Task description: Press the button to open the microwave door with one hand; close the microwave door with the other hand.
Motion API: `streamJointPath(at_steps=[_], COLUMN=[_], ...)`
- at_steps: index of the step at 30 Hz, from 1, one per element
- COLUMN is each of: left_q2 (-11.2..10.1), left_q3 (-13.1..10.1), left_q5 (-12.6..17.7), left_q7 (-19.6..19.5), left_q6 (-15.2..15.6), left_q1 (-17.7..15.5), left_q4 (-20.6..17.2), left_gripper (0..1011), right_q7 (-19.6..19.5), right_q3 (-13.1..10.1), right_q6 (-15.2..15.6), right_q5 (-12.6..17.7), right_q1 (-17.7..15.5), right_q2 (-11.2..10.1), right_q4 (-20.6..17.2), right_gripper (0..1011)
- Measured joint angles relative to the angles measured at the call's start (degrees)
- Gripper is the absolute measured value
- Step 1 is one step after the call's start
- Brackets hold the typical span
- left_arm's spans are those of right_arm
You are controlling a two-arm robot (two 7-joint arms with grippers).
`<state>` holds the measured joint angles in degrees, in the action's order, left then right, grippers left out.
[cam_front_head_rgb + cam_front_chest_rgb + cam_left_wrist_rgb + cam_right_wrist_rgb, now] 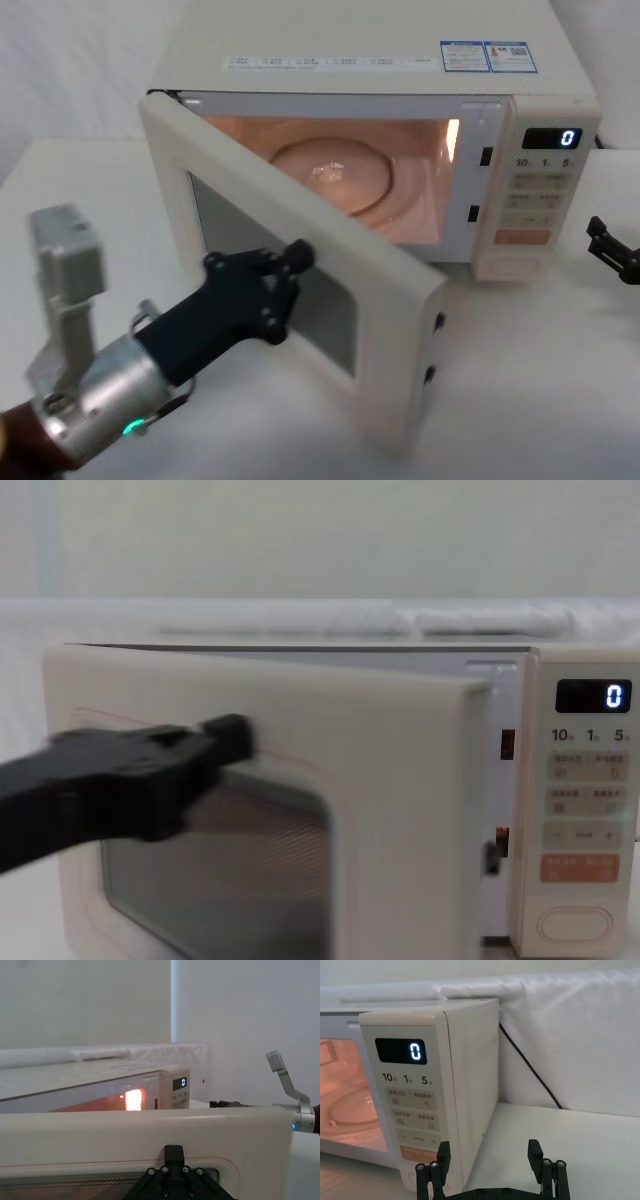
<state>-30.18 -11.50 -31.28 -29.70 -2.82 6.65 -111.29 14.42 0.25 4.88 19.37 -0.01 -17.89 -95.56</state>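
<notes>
The cream microwave stands at the back of the table, cavity lit, display at "0". Its door hangs about half open, swung toward me. My left gripper is shut, and its tip rests against the door's outer face at the window's upper edge; the chest view shows that tip on the door. The oval button sits at the bottom of the control panel, below the orange key. My right gripper is open, right of the panel and clear of it. In the right wrist view its fingers straddle the panel's lower corner.
A black power cable runs down behind the microwave's right side. White cloth covers the table and the backdrop. Open tabletop lies in front of and right of the door.
</notes>
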Motion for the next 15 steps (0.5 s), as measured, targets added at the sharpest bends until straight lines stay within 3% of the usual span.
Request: streamJointPath(at_steps=[8,15], left_q2=[3.67,6.13], left_q3=[-6.32,-9.68], left_q5=[2.68,4.71], left_q7=[3.8,7.08], left_q6=[2.65,4.87], left_q1=[-6.21,-9.97], left_q4=[3.01,4.49], left_gripper=[0,0], right_q7=[0.0,0.0], right_q3=[0.0,0.0], right_q6=[0.0,0.0], right_q5=[0.0,0.0], right_q1=[0.0,0.0], right_q2=[0.0,0.0], right_q4=[0.0,0.0], right_gripper=[1002,1002])
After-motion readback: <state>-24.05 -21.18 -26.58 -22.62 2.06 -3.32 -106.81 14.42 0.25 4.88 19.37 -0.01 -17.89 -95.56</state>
